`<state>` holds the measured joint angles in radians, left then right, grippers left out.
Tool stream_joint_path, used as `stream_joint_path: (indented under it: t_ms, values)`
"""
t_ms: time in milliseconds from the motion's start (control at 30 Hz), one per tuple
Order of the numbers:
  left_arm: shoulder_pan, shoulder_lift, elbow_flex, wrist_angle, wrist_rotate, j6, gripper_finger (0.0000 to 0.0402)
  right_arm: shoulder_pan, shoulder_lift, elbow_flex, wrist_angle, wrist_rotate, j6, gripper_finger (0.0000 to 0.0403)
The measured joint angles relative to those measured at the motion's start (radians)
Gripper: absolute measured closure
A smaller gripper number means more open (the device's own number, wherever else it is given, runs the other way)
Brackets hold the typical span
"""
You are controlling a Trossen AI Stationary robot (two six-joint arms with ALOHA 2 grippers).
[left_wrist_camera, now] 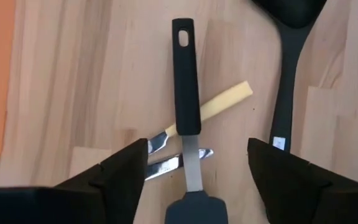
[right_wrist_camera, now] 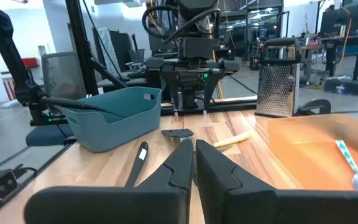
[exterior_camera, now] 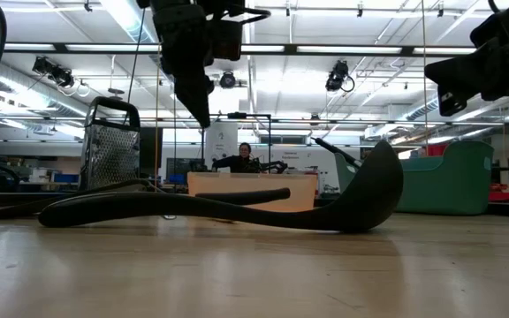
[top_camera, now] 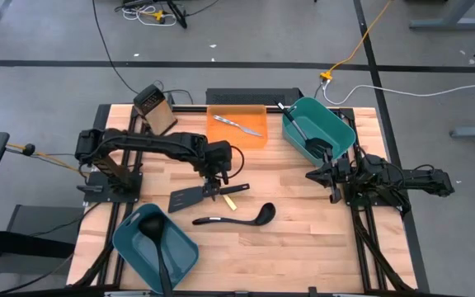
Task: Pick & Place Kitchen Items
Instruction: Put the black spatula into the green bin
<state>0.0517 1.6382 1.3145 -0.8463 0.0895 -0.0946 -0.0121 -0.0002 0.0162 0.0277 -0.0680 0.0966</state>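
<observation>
A black slotted spatula (top_camera: 190, 198) lies flat on the wooden table, its handle (left_wrist_camera: 186, 93) crossing over a pale yellow-handled knife (left_wrist_camera: 225, 102). A black ladle (top_camera: 237, 218) lies flat just nearer; it also shows in the low view (exterior_camera: 237, 208). My left gripper (top_camera: 215, 175) hangs open above the spatula, its fingers standing on either side of the handle (left_wrist_camera: 197, 152), clear of the table (exterior_camera: 197, 97). My right gripper (top_camera: 324, 175) waits shut and empty at the table's right (right_wrist_camera: 193, 155).
A teal bin (top_camera: 171, 256) at the near left holds a ladle. A second teal bin (top_camera: 340, 124) at the far right holds a black utensil. An orange tray (top_camera: 221, 136) at the far middle holds cutlery. A metal grater (top_camera: 157, 107) stands at the far left.
</observation>
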Motion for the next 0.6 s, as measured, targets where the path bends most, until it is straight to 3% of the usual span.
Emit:
stream_joint_path:
  t_ms: [200,600]
  values:
    - [-0.016,0.000,-0.044,0.096,0.001,0.000,0.0111,0.000,0.000,0.000,-0.001,0.000,0.041,0.0376]
    - [-0.019,0.000,-0.055,0.126,0.005,-0.002,0.0110,0.000,0.000,0.000,-0.001,0.000,0.053,0.0376]
